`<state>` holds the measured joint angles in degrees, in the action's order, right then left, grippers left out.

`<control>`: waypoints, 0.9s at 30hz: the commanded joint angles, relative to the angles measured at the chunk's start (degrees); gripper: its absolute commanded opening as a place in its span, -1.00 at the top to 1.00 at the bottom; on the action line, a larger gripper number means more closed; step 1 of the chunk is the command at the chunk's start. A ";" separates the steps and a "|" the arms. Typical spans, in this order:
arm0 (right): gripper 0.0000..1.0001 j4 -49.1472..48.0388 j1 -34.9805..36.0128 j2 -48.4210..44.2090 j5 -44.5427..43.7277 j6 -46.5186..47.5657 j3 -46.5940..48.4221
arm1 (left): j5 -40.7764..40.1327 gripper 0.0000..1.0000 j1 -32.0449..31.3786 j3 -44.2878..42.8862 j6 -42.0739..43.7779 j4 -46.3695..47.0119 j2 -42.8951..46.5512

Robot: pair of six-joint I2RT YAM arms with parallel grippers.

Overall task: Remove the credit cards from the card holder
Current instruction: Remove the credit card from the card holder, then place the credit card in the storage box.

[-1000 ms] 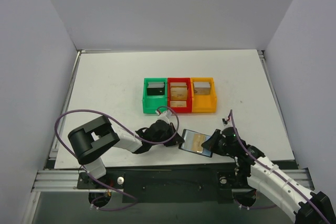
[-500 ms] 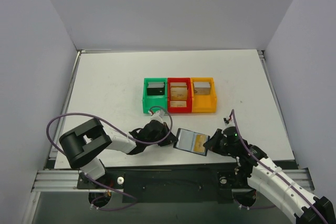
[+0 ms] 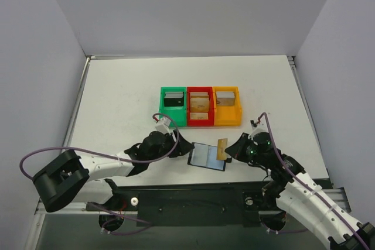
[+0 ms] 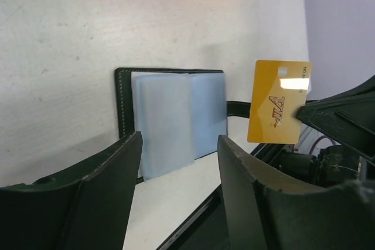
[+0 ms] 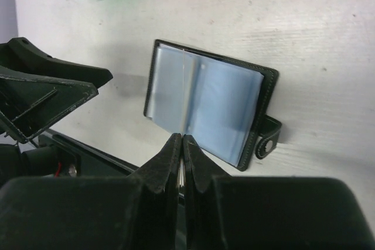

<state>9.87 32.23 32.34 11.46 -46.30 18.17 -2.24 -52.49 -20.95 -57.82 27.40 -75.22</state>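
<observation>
The card holder (image 3: pixel 205 156) lies open and flat on the table near the front edge, showing its black rim, side tab and pale blue panels (image 4: pixel 176 115) (image 5: pixel 205 100). A gold credit card (image 3: pixel 221 147) (image 4: pixel 278 109) is clear of the holder, held upright just above its right edge. My right gripper (image 3: pixel 231 151) (image 5: pixel 182 139) is shut on that card, and only the card's thin pale edge shows between the jaws in the right wrist view. Just left of the holder, my left gripper (image 3: pixel 183 144) (image 4: pixel 179 144) is open with nothing between its fingers.
Beyond the holder, a green bin (image 3: pixel 173 123), a red bin (image 3: pixel 200 123) and an orange bin (image 3: pixel 227 123) stand side by side, each with cards inside. The table's front edge and black rail (image 3: pixel 193 194) lie just in front of the holder. White walls enclose the table.
My left gripper has let go of the card holder, opened and drawn back to the left. The holder has dropped flat. My right gripper has pulled the gold card up out of the holder.
</observation>
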 commanded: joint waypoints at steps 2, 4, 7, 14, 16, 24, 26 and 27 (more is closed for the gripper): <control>1.00 -0.11 -0.06 1.41 2.59 2.01 5.99 | 1.89 -0.32 1.77 -2.95 2.72 -2.43 7.18; 1.00 -0.37 0.03 1.59 4.43 2.44 7.13 | 2.24 -0.34 2.56 -2.61 2.45 -2.88 9.73; 1.00 -2.13 -0.06 2.81 8.74 3.32 9.33 | 4.25 -0.39 3.97 -0.94 2.28 -0.16 13.33; 1.00 -7.93 -0.06 8.87 25.35 3.24 13.90 | 11.27 -0.71 6.43 7.76 5.53 18.39 20.54; 1.00 -7.41 -0.15 11.59 30.27 4.11 15.83 | 16.35 -0.82 8.19 7.77 6.66 18.39 23.70; 1.00 11.02 1.69 17.84 40.21 18.86 27.51 | 41.76 -0.82 16.89 0.21 7.55 14.62 25.57; 1.00 15.69 3.44 18.29 40.39 21.94 29.89 | 46.68 -0.81 16.81 -2.50 6.59 14.35 23.90; 1.00 17.36 4.06 18.37 40.48 22.74 30.60 | 50.11 -0.79 16.81 -3.04 5.97 14.52 23.20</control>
<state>16.27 33.76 50.39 47.16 -32.29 43.59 31.07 -35.94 -18.50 -51.64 39.72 -50.15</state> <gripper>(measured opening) 0.002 0.907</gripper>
